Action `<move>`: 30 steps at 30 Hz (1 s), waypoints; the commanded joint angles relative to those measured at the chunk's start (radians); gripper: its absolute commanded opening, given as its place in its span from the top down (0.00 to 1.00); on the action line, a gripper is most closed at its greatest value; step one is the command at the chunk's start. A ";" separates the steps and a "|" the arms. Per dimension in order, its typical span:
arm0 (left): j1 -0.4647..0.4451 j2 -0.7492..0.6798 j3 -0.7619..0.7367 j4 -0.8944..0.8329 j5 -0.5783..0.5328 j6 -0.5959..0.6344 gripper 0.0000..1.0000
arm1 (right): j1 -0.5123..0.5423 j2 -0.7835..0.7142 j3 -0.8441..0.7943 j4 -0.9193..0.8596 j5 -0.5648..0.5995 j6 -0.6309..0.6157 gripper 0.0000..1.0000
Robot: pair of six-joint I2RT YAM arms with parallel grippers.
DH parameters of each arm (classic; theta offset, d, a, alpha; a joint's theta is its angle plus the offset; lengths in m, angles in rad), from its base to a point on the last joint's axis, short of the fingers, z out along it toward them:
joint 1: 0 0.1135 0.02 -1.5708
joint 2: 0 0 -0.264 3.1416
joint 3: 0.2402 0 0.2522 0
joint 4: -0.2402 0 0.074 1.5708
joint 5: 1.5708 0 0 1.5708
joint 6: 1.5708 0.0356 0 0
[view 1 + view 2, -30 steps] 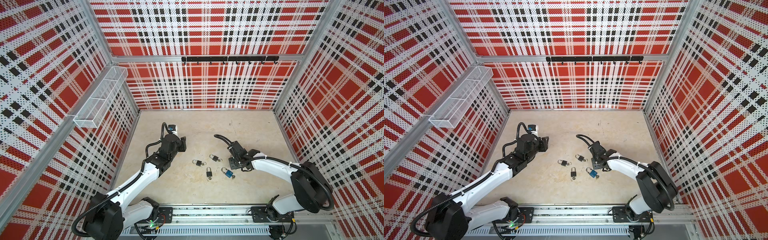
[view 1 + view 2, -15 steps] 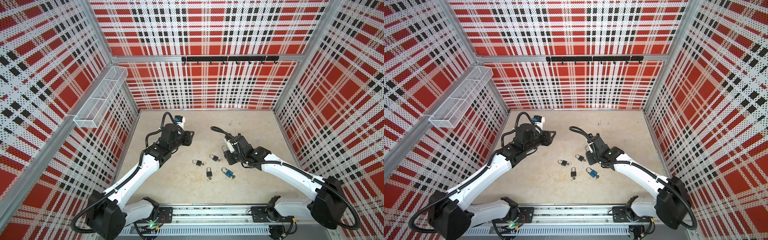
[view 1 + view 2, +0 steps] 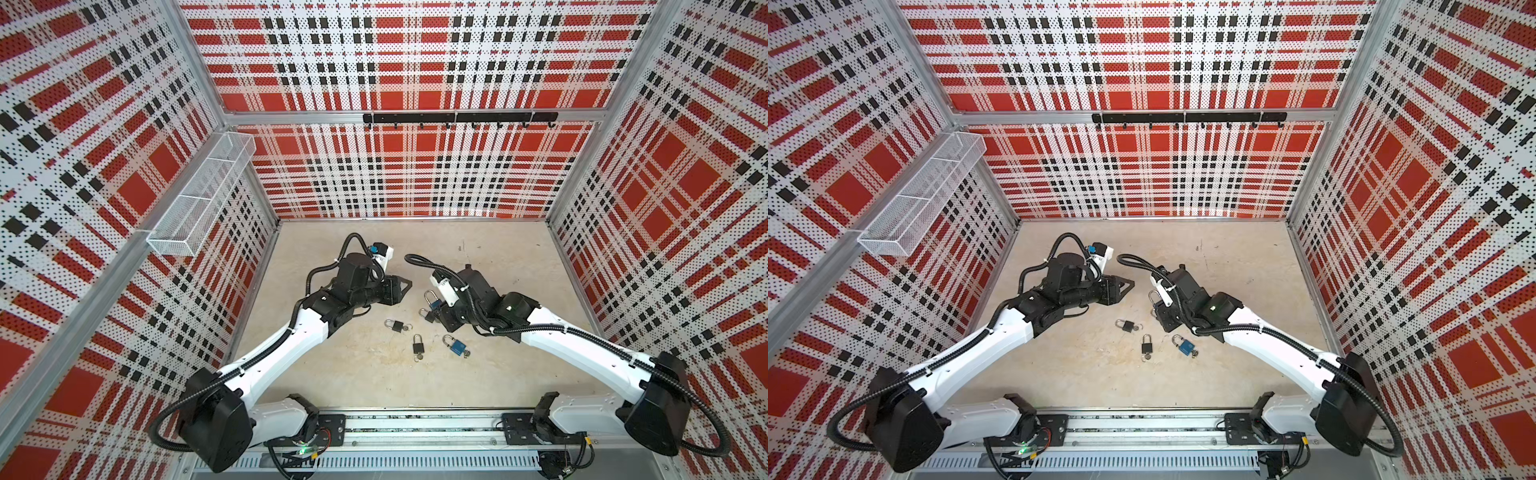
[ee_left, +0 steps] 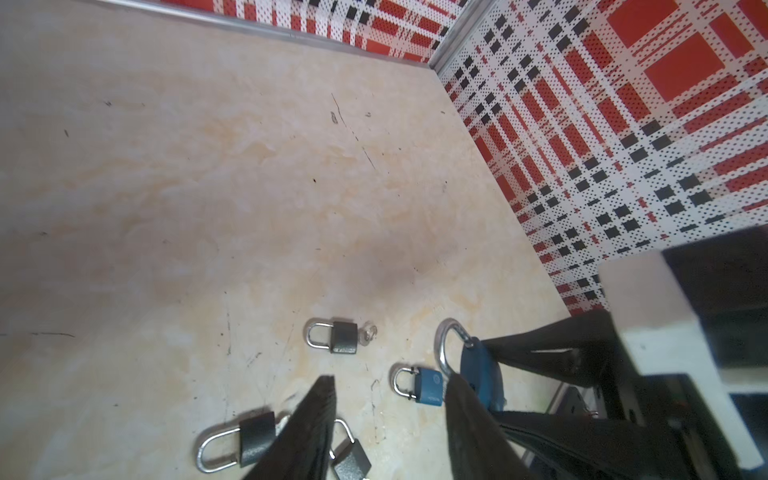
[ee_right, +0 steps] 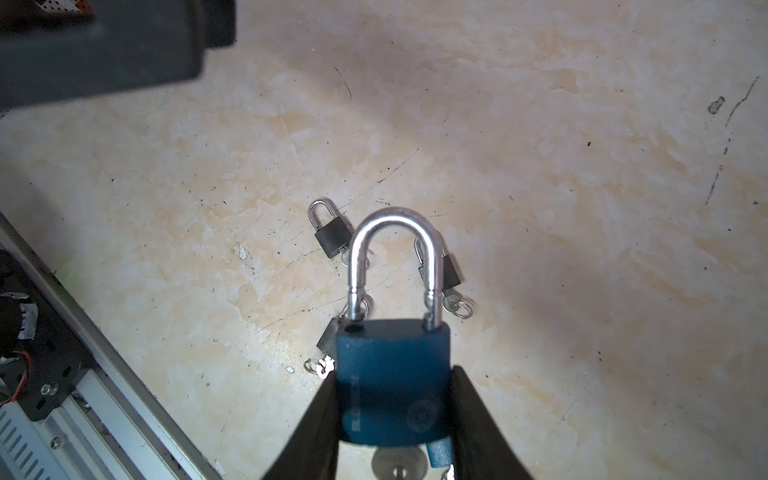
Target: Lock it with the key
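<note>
- Blue padlock [image 5: 392, 386] is pinched across its flat body by the right gripper [image 5: 394, 372], held clear above the table [image 3: 498, 266] and over the small padlocks [image 3: 417, 345] lying there
- Left gripper [image 3: 403, 286] hangs just beside it, jaws spread and empty
- Long axis runs from key to shackle: the steel shackle [image 5: 392, 232] points away from the right wrist, in both top views toward the back wall and a little toward the left arm
- The key [image 5: 395, 467] sits in the underside, facing into the right gripper's palm
- Shackle looks open: one leg is seated, the other sits just out of its hole
- Risk: the key is boxed in between the right fingers, so a reach for it could knock them and twist the lock in the pads
- Risk: a push on the shackle acts along the grip faces, so the smooth body may slide toward the palm instead of clicking shut
- Risk: if the free leg swings off its hole, it will jam on the body
</note>
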 commanded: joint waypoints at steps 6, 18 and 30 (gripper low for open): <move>-0.031 0.059 -0.033 0.123 0.086 -0.095 0.55 | 0.011 0.032 0.047 0.072 -0.047 -0.010 0.80; -0.047 0.126 -0.045 0.228 0.138 -0.140 0.56 | 0.011 0.022 0.048 0.094 -0.058 0.000 0.82; -0.053 0.147 -0.050 0.260 0.153 -0.158 0.62 | 0.011 0.020 0.055 0.094 -0.055 0.000 0.82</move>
